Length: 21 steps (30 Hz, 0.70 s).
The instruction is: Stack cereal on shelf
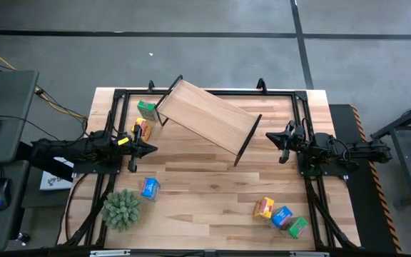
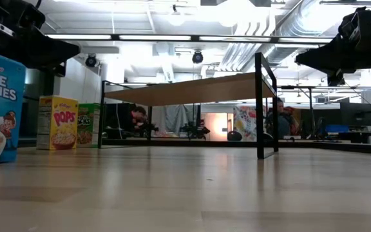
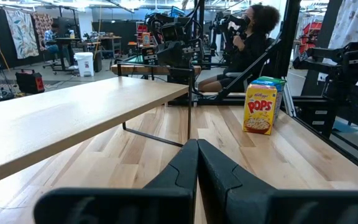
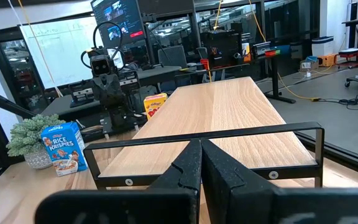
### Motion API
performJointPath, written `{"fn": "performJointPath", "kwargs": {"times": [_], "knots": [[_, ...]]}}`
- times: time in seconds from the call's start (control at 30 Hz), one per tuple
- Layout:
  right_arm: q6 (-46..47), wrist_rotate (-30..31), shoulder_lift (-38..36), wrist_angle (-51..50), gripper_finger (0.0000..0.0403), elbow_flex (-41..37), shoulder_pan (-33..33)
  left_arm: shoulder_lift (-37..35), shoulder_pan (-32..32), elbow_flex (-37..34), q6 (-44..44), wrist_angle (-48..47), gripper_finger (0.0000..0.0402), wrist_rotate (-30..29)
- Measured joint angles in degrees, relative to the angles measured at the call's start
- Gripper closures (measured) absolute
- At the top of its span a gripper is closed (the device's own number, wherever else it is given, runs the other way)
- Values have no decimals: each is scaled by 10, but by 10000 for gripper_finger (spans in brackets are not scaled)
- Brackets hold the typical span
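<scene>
Nothing stacked yet: shelf (image 1: 207,117) top bare, sitting skewed across table (image 1: 212,193) centre-back, all boxes on the tabletop

Cereal in 3 spots:
- green box (image 1: 146,110) + yellow box (image 1: 140,129) just beside shelf's left end, near left gripper (image 1: 150,149)
- blue box (image 1: 150,188) alone, front-left, near plant ball (image 1: 122,208)
- front-right cluster: yellow (image 1: 264,208), blue (image 1: 282,215), green (image 1: 297,227), touching or nearly so

6 boxes left to place, i.e. whole job ahead (none gripped)

Left gripper: fingers pressed together, empty, hovering by shelf's left end
Right gripper (image 1: 270,135): pressed together too, empty, just off shelf's right frame end

No containers apart from shelf; holds nothing so far
</scene>
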Motion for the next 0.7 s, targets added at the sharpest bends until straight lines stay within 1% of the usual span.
{"fn": "performJointPath", "kwargs": {"times": [0.27, 0.33, 0.37, 0.4, 0.53, 0.6, 0.7], "knots": [[0, 0, 0, 0, 402, 0, 0, 0, 0, 0, 0, 0, 401, 0], [17, 0, 0, 6, 402, 0, 0, 0, 0, 0, 0, 0, 401, 0], [51, 0, 0, 19, 402, 0, 0, 0, 0, 0, 0, 0, 401, 0], [107, -2, 0, 37, 402, 0, 0, 0, 0, 0, 0, 0, 401, 0], [382, 5, 0, 134, 402, 0, 1, 0, 0, 0, 0, 0, 401, 0], [471, 36, 0, 164, 402, 0, 0, 0, 0, 0, 0, 0, 401, 0], [540, 114, 0, 181, 402, 0, 0, 0, 0, 0, 0, 0, 401, 0]]}}
